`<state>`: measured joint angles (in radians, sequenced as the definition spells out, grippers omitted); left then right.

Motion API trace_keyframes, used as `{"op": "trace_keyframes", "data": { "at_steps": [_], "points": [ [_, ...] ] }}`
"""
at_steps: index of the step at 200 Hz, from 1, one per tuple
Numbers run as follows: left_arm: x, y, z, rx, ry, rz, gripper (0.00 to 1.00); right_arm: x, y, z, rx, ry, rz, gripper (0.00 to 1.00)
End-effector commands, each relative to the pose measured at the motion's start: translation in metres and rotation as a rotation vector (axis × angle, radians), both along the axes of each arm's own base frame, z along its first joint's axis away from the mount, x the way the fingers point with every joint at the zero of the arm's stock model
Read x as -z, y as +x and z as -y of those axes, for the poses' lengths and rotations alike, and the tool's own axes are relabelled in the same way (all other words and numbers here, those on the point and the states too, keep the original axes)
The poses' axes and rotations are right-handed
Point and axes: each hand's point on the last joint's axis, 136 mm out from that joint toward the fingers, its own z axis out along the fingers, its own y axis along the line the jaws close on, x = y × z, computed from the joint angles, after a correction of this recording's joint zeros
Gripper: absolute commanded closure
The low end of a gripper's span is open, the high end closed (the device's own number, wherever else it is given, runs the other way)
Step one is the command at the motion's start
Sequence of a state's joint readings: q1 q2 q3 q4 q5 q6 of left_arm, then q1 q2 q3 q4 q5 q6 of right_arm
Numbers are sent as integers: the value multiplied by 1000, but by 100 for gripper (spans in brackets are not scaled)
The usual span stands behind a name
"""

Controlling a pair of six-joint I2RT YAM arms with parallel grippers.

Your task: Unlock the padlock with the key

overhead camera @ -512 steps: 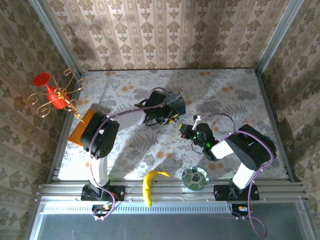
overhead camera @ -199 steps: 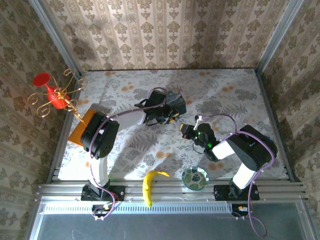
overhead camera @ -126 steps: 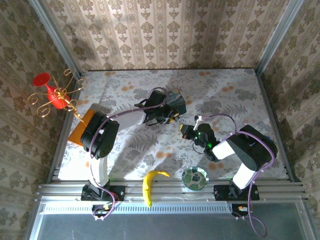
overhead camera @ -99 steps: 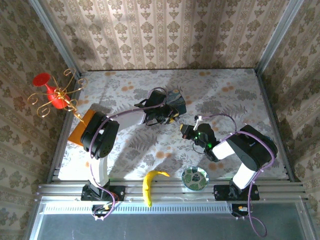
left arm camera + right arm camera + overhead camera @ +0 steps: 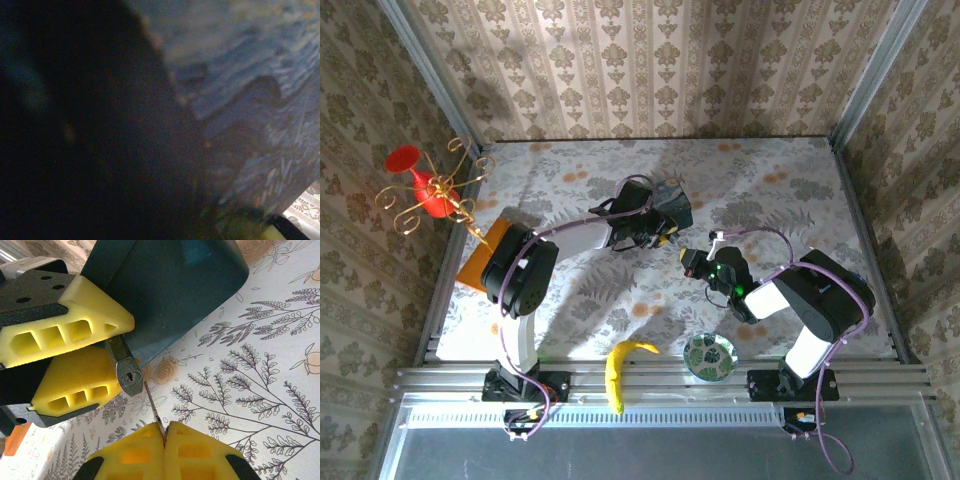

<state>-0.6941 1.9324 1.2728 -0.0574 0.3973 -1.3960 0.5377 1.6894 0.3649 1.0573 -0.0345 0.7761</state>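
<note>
Pinching the key (image 5: 153, 407) in the right claw (image 5: 164, 432), tip just below the padlock (image 5: 128, 376).
Pressed together on the thin blade, pointing it ahead toward the keyhole, not yet inside. Just beyond, gripping the padlock between the yellow fingers of the left claw (image 5: 117, 347), against the corner of the blue box (image 5: 170, 285). To the right of both, flowered tabletop (image 5: 250, 390).

I count one padlock (image 5: 127, 376), one key (image 5: 154, 412), one blue box (image 5: 170, 285), one banana (image 5: 620, 368), one bowl (image 5: 709, 356), one red vase (image 5: 425, 190).
</note>
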Motion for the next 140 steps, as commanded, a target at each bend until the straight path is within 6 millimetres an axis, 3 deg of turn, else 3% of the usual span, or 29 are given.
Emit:
{"op": "trace_keyframes", "data": {
  "at_steps": [1, 140],
  "points": [
    [7, -15, 3, 14, -23, -77, 97, -24, 7, -5, -11, 21, 77, 100],
    [2, -14, 2, 14, -27, -62, 98, -21, 9, -5, -2, 21, 65, 100]
  ]
}}
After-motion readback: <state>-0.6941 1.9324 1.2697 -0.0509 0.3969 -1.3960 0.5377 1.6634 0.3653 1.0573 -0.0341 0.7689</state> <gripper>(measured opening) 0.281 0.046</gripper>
